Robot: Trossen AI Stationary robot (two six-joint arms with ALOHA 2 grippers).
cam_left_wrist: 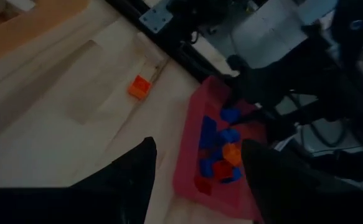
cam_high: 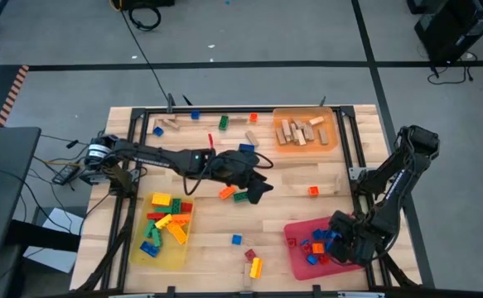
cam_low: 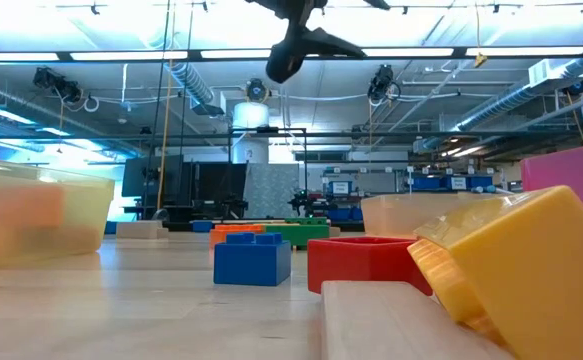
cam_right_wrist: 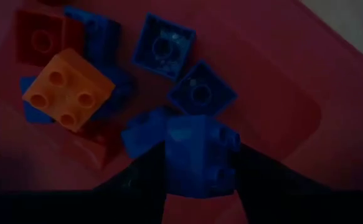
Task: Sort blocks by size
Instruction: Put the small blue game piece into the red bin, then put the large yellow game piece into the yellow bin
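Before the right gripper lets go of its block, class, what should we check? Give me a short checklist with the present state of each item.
1. Right gripper holds a blue block between its fingers: ok.
2. It sits over the red tray: ok.
3. The tray holds only small blocks, such as the orange one: ok.
4. Left gripper is open, empty and well away over mid-table: ok.
5. Height of the held block above the tray floor: a few cm.

bare wood btwn yellow tray (cam_high: 139, 248) & red tray (cam_high: 297, 263), few loose blocks (cam_high: 253, 266); left arm (cam_high: 162, 156) prob spans mid-table.
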